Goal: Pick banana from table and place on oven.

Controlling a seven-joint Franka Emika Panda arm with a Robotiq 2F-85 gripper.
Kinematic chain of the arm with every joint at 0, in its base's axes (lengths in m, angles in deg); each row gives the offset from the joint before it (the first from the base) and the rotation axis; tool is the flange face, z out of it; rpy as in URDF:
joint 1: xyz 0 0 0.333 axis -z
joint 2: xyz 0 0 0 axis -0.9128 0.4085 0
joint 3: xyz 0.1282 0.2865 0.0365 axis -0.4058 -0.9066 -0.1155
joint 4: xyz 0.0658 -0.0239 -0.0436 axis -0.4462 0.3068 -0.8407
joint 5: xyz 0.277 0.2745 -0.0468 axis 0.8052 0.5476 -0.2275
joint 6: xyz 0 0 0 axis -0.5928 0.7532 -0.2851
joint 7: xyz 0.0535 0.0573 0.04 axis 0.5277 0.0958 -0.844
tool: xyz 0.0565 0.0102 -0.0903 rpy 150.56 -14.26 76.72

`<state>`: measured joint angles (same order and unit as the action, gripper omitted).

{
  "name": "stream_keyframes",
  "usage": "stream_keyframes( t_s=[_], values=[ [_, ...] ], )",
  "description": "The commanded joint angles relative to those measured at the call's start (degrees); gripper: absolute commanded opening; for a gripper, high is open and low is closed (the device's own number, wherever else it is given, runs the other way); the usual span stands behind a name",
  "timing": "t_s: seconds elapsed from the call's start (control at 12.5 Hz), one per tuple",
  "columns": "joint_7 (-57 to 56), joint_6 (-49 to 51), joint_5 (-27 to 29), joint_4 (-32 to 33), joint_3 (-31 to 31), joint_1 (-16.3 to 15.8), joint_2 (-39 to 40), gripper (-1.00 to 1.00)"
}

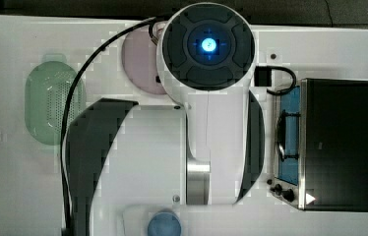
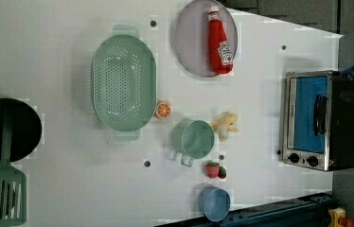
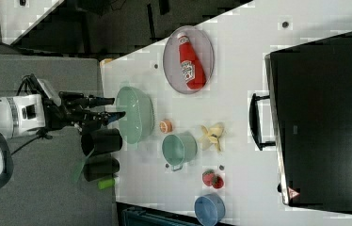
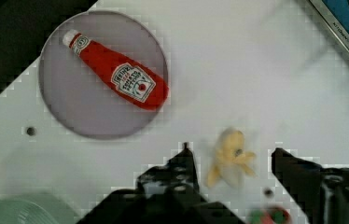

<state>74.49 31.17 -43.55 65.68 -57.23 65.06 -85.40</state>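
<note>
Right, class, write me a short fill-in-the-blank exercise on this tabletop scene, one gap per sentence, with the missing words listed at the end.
1. The ketchup bottle lies on the round ______ plate.
2. The banana lies on the table between the teal cup and the ______.
3. The small orange slice sits right beside the green ______.
4. In the wrist view, the gripper has its fingers ______, with the banana seen between them.

Missing words: purple; oven; colander; open

One banana (image 2: pixel 225 125), one oven (image 2: pixel 318 120), one ketchup bottle (image 2: pixel 219 41) (on one plate (image 2: pixel 191 42)), two cups (image 2: pixel 195 138), one colander (image 2: pixel 124 82).
</note>
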Motion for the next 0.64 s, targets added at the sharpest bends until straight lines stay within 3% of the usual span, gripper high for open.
stream_keyframes(
  t_s=[0.08, 0.24, 0.64],
  values=[
    [8.34, 9.81, -0.61, 15.67, 2.26, 0.81, -27.43, 0.58],
    [8.31, 9.82, -0.61, 15.66, 2.24, 0.81, -27.44, 1.00],
    [8.27, 9.43, -0.61, 16.60, 2.12, 0.77, -25.67, 1.00]
  ],
)
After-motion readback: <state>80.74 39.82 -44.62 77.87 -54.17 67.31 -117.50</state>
